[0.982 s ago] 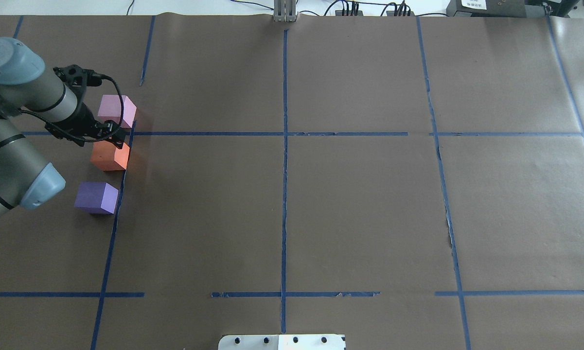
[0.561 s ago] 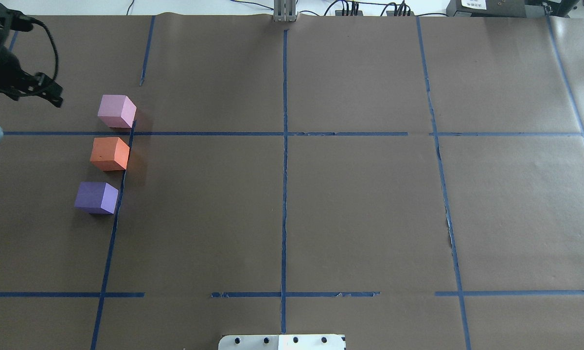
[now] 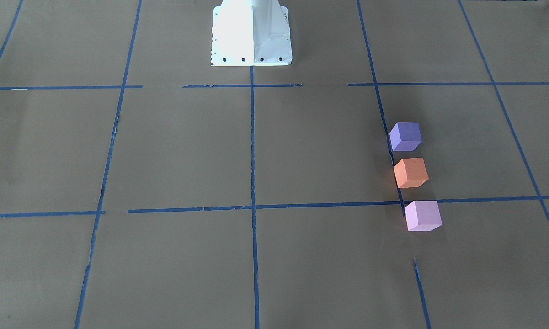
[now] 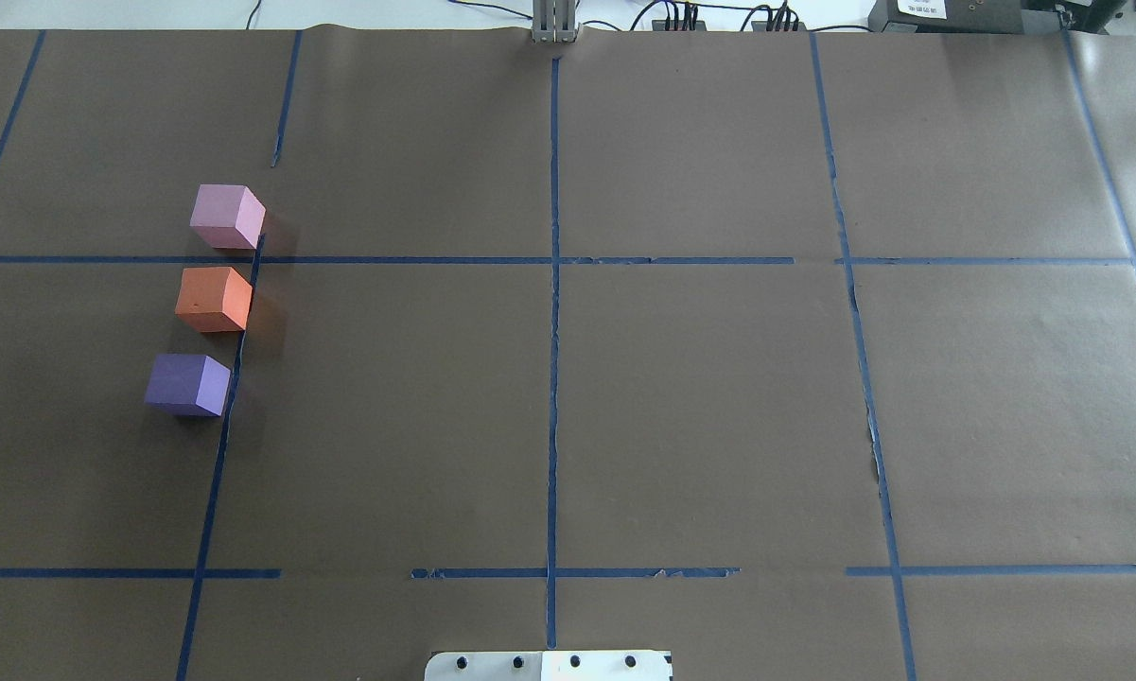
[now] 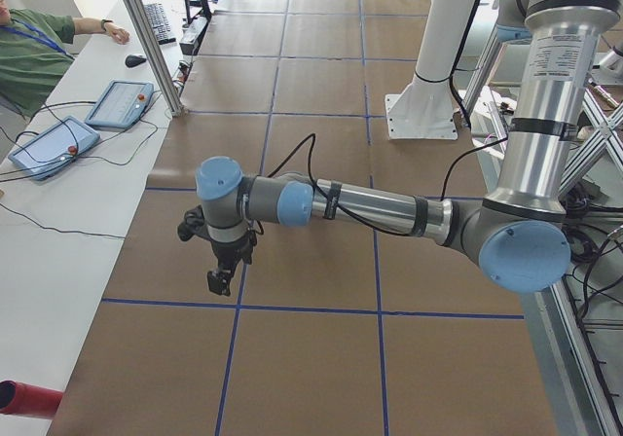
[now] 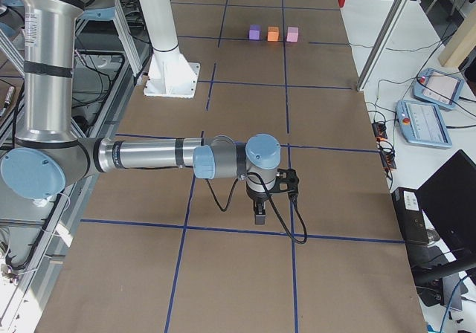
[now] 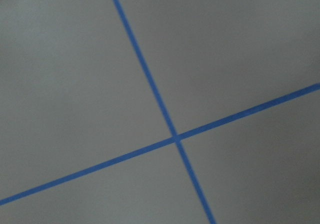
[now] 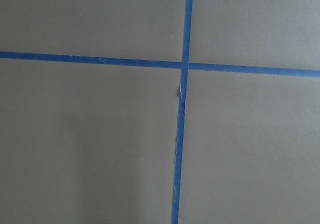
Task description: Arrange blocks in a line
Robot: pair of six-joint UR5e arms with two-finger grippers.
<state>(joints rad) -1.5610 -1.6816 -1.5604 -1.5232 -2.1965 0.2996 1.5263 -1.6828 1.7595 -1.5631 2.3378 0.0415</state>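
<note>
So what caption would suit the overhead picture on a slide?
A pale pink block, orange block and purple block stand in a spaced line beside a blue tape strip.

Brown paper-covered table point(image 4: 700, 397), blue tape grid point(image 4: 554, 378), white side bench point(image 5: 88, 193)

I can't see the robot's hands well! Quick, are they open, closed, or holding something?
Left gripper: holding nothing; whether it is open or closed cannot be told from this side view.
Right gripper: holding nothing; open or closed cannot be told either.
</note>
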